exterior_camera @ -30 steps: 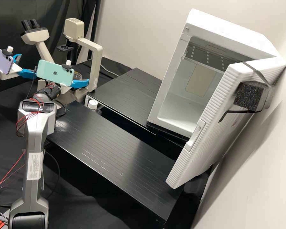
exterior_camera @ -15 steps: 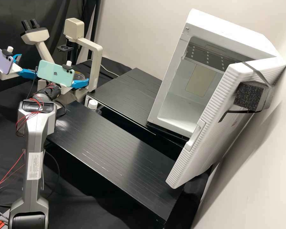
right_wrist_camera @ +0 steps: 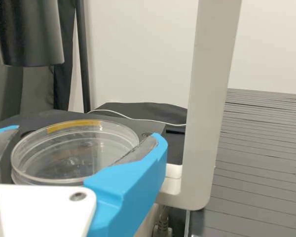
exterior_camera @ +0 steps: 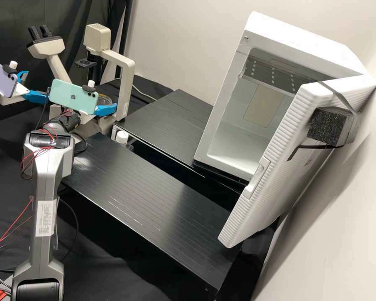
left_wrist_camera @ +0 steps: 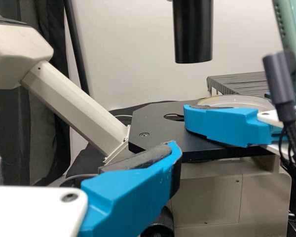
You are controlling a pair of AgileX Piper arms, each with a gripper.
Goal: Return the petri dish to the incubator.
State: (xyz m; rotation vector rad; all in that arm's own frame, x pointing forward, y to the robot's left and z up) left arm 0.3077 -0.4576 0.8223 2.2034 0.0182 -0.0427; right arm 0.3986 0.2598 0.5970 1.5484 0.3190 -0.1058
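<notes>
Looking at a petri dish (right_wrist_camera: 74, 153) lying flat on the black stage (left_wrist_camera: 158, 123) of a microscope (exterior_camera: 97, 39). Seeing the jaws of the right gripper (right_wrist_camera: 88, 132) parted about as wide as the dish, one to either side of its rim. Can't tell whether touching the rim, and not visibly bearing any of its weight.

Should turn the coming move on just that: dish already between the right jaws, straight ahead of the wrist, with tips reaching well toward its far rim. Being round, offering no long axis to match, so likely needing only to be centred, kept level and squeezed evenly from the sides. Clearly nearer with the right arm; with the left gripper (exterior_camera: 38, 85), farther left, jaws spread and holding nothing.

Probably at the grasp, then, with all the carrying left to do. After lifting, best to draw back toward the near side before swinging right, so as to clear the upright pillar (right_wrist_camera: 207, 98) standing just right of the jaws. Then on to the incubator (exterior_camera: 301, 37), well off to the right, past its open door (exterior_camera: 280, 129). Might tilt the dish or slip the lid if pinched too high.
</notes>
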